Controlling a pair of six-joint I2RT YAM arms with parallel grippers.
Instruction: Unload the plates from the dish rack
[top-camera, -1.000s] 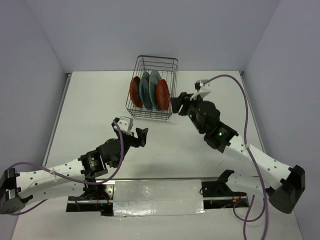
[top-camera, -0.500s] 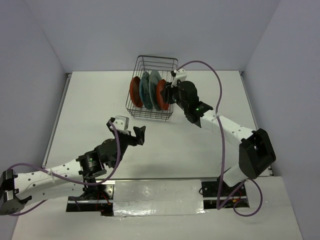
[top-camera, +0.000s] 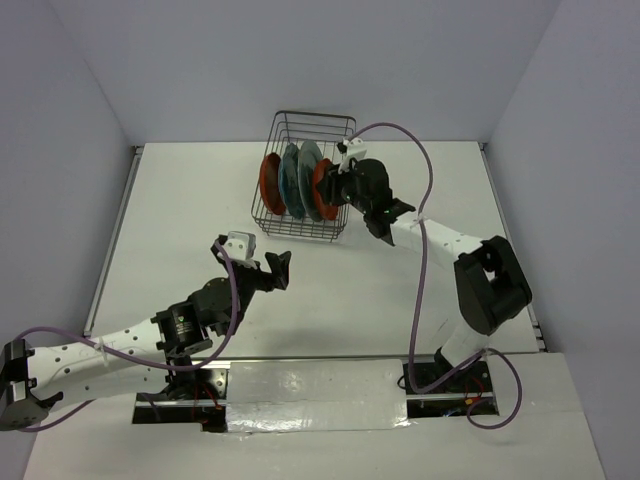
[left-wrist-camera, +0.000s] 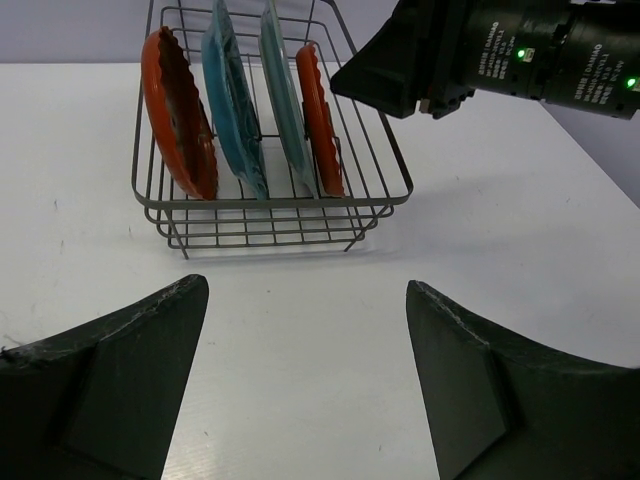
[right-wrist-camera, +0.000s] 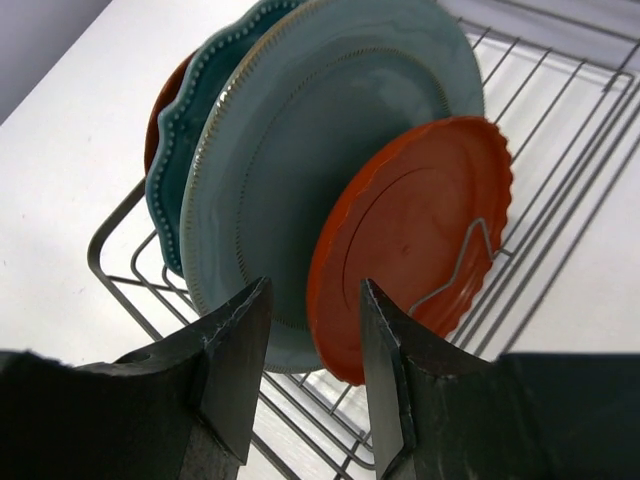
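Four round glazed plates (left-wrist-camera: 230, 100) stand on edge in the dark wire dish rack (left-wrist-camera: 270, 225): two orange-red, one pale grey-teal, one scalloped teal-blue. The right arm (top-camera: 440, 235) is stretched long. The right gripper (right-wrist-camera: 315, 287), fingers narrowly parted, straddles the nearest orange-red plate (right-wrist-camera: 420, 230) at its ribbed rim. The left gripper (left-wrist-camera: 305, 288) gapes wide, with the rack well ahead of it.

**White table, one rack at the far side**

The table (top-camera: 180, 230) was a plain white, matte surface, walled in on the left, right and far sides. The dish rack (top-camera: 296, 226) stood directly on it, at the far side and about midway between left and right. Along the near edge lay a shiny metal strip (top-camera: 310, 385), between the two arm bases.
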